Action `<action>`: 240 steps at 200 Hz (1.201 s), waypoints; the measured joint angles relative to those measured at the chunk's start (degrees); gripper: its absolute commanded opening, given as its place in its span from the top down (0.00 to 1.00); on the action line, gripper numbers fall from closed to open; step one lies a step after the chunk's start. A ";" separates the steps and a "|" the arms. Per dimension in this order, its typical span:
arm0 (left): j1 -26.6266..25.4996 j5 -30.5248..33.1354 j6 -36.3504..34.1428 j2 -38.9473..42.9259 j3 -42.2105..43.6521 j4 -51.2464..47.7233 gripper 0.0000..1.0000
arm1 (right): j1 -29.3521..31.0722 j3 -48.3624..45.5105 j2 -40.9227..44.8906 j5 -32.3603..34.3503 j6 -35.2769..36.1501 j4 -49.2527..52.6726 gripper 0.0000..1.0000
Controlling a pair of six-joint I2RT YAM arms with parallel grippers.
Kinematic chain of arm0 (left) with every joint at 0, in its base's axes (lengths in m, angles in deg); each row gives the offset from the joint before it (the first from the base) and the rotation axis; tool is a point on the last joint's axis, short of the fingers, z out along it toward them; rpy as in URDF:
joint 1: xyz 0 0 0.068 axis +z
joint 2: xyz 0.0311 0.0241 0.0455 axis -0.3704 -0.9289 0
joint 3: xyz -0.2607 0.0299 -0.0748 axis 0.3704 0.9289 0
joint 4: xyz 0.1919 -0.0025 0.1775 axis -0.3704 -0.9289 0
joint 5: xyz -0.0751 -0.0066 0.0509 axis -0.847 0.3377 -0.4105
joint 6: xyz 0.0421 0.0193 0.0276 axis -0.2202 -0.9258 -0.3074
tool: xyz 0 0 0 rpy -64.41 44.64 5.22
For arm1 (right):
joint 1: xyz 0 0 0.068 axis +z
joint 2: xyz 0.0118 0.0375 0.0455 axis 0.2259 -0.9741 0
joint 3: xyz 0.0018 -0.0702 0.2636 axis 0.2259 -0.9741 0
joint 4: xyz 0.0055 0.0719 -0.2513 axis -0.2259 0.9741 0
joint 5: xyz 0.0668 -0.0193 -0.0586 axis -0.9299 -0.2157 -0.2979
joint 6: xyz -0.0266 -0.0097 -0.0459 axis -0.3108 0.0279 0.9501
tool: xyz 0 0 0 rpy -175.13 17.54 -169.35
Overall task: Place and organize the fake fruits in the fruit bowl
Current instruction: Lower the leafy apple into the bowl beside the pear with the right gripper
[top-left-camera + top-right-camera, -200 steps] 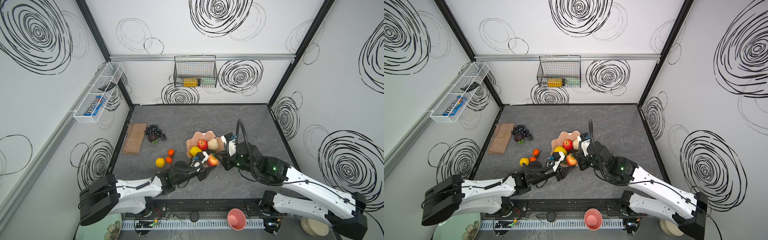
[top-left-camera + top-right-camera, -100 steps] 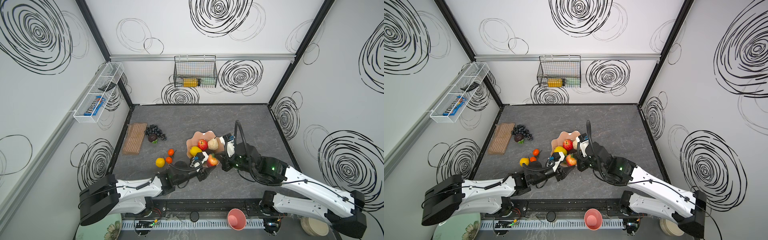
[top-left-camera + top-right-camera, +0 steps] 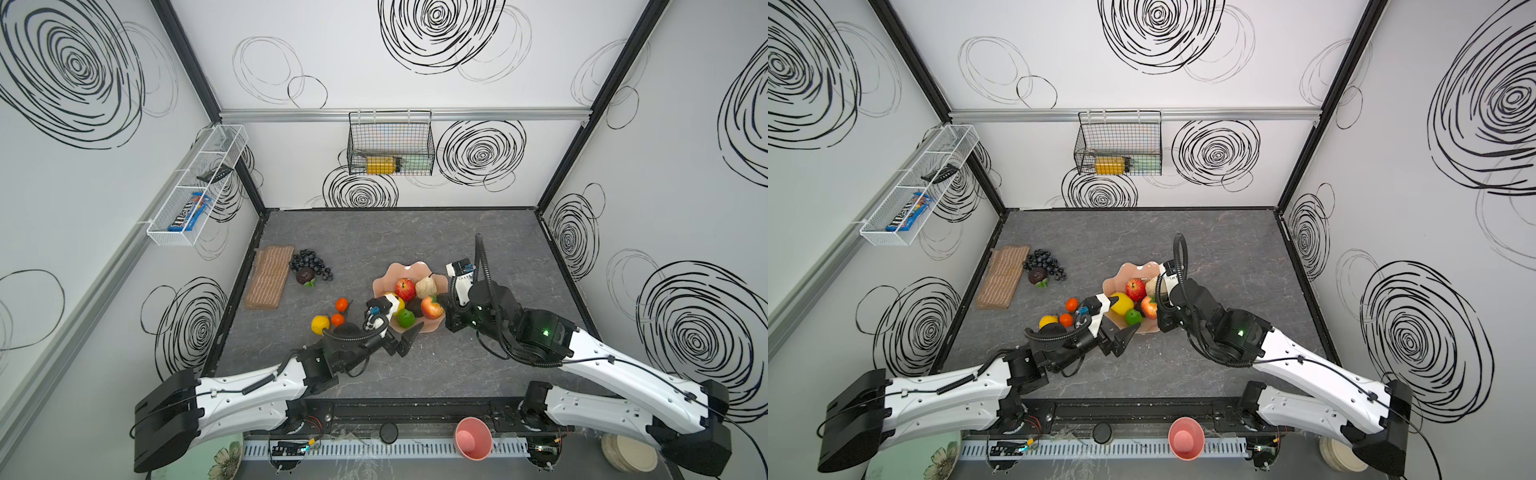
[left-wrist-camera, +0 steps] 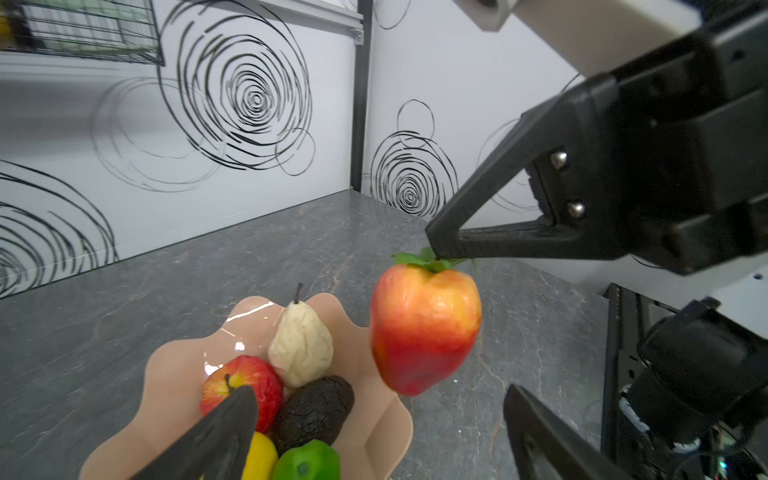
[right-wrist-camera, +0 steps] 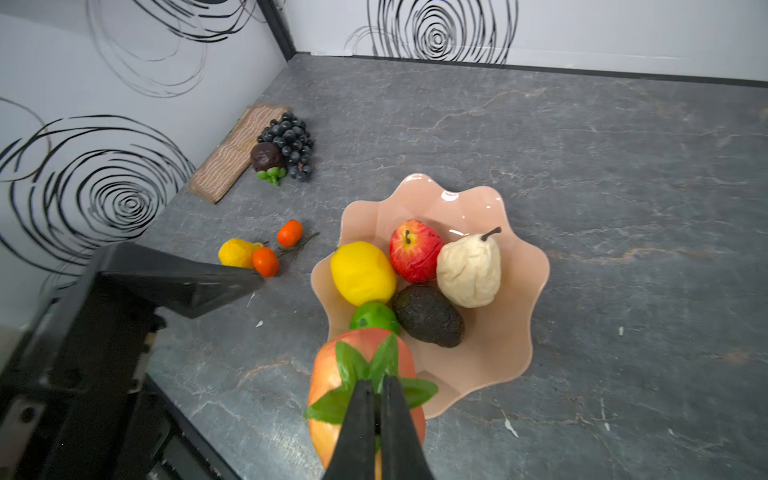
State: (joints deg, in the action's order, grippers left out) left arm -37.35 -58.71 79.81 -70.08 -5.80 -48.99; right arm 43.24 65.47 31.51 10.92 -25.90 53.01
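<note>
Fingers [image 5: 356, 419] of the right gripper [image 5: 377, 384] pinch the strawberry [image 4: 424, 328] by its leaves; left gripper [image 4: 378, 392] stands spread. Lower into the fruit bowl [image 5: 494, 345] before releasing

Woven mat [image 3: 269, 277], wire basket [image 3: 390, 143], pink cup [image 3: 473, 438]

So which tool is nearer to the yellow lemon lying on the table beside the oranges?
Left. The left tool stands open at the fruit bowl's rim, on the lemon's side. The right tool, shut on the strawberry's leaves, is farther, past the left tool.
</note>
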 measured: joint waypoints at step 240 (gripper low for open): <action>8.83 6.93 5.84 16.33 7.37 -7.34 0.04 | -11.26 -12.83 -12.79 3.58 -5.97 -17.11 0.99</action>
State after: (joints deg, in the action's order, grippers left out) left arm -28.52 -51.78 85.64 -53.75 1.57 -56.33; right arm 31.98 52.64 18.72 14.51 -31.87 35.90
